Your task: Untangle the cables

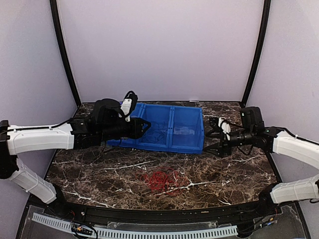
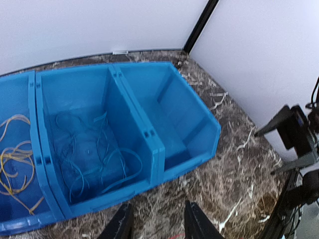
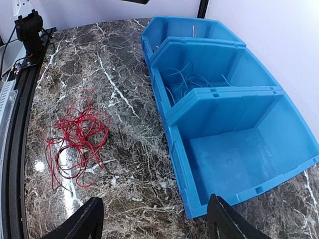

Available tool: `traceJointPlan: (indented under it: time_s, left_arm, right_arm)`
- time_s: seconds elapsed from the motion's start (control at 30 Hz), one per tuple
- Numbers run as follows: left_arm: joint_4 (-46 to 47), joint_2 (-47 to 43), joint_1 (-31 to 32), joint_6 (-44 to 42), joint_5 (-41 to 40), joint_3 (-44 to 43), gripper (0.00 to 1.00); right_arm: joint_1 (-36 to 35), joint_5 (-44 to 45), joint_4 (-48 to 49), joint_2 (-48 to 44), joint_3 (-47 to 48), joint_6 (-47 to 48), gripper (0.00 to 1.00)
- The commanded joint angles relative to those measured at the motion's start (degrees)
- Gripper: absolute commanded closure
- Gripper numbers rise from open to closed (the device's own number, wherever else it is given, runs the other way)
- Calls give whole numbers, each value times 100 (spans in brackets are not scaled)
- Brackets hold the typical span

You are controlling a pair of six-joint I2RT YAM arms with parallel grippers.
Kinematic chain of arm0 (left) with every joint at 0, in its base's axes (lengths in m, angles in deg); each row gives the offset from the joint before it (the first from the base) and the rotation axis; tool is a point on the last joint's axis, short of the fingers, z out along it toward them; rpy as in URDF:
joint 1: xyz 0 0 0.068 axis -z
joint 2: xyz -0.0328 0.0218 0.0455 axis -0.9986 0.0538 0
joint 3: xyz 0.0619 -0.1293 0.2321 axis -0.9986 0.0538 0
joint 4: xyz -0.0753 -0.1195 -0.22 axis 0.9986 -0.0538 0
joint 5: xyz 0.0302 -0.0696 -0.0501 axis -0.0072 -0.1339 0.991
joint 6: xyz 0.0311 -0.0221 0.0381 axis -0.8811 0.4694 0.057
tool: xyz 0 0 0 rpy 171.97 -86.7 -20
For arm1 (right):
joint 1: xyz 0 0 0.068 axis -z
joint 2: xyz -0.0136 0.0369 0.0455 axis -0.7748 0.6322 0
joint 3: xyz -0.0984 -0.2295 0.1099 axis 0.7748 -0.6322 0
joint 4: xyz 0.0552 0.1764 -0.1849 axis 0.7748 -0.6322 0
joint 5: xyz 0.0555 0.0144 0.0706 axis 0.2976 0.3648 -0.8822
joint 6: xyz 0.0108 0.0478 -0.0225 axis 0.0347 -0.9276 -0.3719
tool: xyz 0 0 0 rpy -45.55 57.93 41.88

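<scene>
Sorting looks about two-thirds done, by my reading. Yellow wires (image 2: 15, 159) lie loose in one end compartment of the blue bin (image 3: 178, 157). Blue wires (image 2: 94, 159) sit in the middle compartment. The other end compartment (image 3: 239, 159), nearest the right arm, holds nothing.

Red wires (image 3: 75, 134) are a loose, looping heap on the marble worktop (image 3: 129, 59), in front of the bin and apart from it. Both arms are well clear of them.

Left gripper (image 2: 157, 226): fingers moderately parted, nothing between them. It hovers at the bin's front wall, near the yellow and blue compartments.
Right gripper (image 3: 154, 224): spread wide and empty, held high by the bin's right end, looking across the bin and worktop.

Step in hand, as judged: between picks, with the red heap as the one colour not yet binned.

Next move calls for:
- one gripper travelling down to the red heap with its fingers apart
- closing where strands cross thickest, since single strands are very thin and could slip out
- a high lift, so trailing loops clear the bin rim
- release over the empty compartment

Risk: stray loops dragging behind or hanging over the wall.
</scene>
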Motion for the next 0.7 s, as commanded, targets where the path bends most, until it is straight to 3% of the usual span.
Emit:
traceJointPlan:
  time_s: [0.0, 0.4, 0.67]
  left_arm:
    - [-552, -418, 236, 158, 185, 656, 64]
    - [-1133, -887, 402, 1249, 550, 1711, 64]
    - [-736, -576, 399, 1267, 928, 2043, 65]
  right_arm:
    - [30, -94, -55, 204, 109, 149, 27]
    - [-173, -12, -469, 517, 197, 774, 33]
    - [-1527, 775, -1727, 1312, 822, 1646, 33]
